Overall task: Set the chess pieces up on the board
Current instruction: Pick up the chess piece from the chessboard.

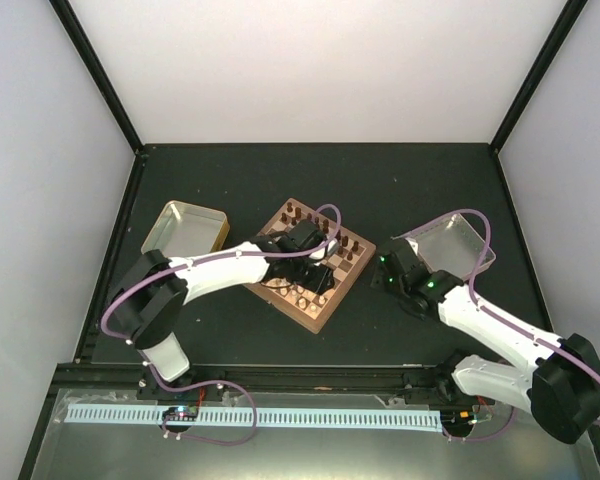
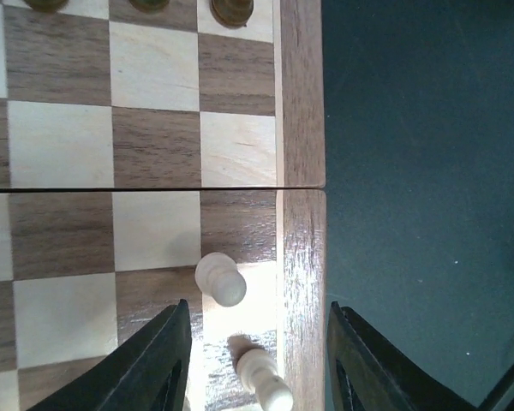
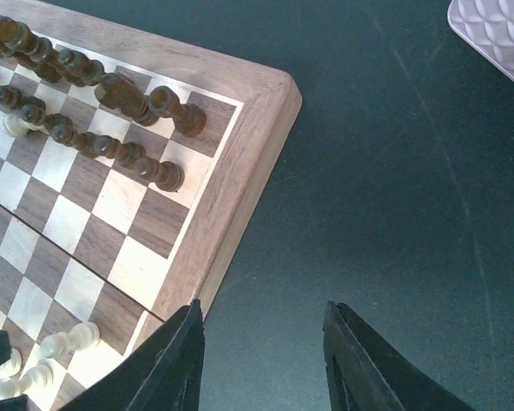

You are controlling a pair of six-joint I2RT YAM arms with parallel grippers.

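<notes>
Board (image 1: 352, 256) lying mid-counter (image 1: 410, 330), dark pieces (image 3: 111, 92) standing in two rows along one edge. Left tool (image 2: 257, 306) hanging released over the board's rim, fingers straddling one pale piece (image 2: 264, 382) without touching it, second pale piece (image 2: 221, 279) just beyond. Right tool (image 3: 261, 306) gaping, grasping nothing, over counter beside the board's corner.

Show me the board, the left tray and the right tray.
board (image 3: 240, 180), right wrist view, its rim.
left tray (image 1: 185, 228), top view, bare floor.
right tray (image 1: 450, 242), top view, bare floor.
</notes>
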